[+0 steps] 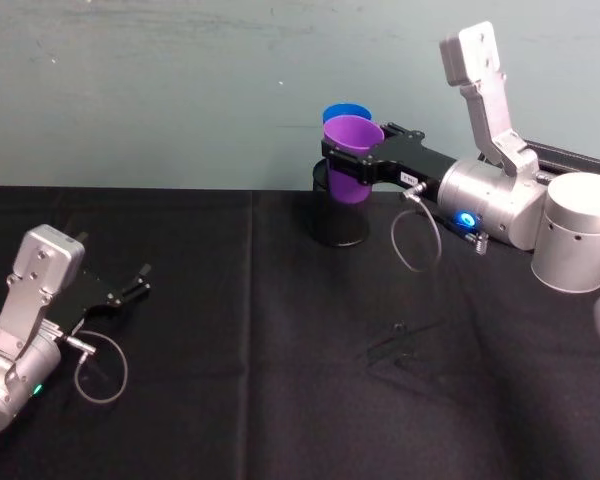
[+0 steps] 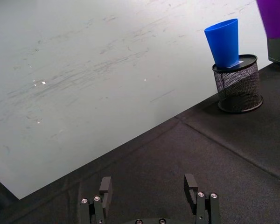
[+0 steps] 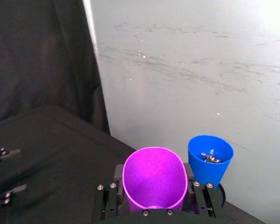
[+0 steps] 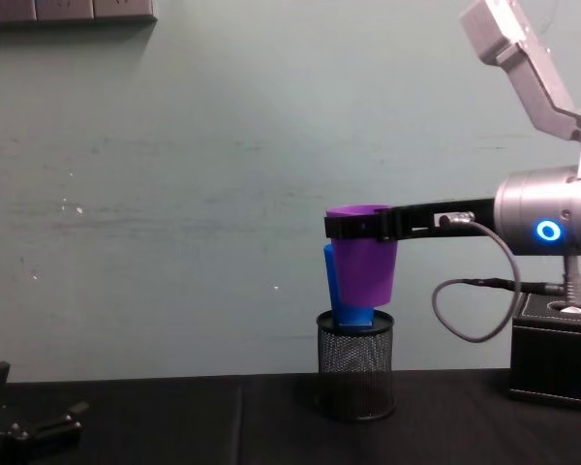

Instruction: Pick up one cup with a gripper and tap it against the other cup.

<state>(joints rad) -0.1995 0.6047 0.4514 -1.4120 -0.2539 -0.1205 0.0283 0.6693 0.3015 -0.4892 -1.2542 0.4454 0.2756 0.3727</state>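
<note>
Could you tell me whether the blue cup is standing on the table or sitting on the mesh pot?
On the pot: the blue cup has its base on the closed top of the upturned black mesh pot.

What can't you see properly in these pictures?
- Whether the purple cup, held by the right gripper, touches the blue cup: chest view, purple overlaps blue.
- Shiny bits in the blue cup: right wrist view, too small.
- Blue cup's underside: left wrist view, resting on mesh pot.
</note>
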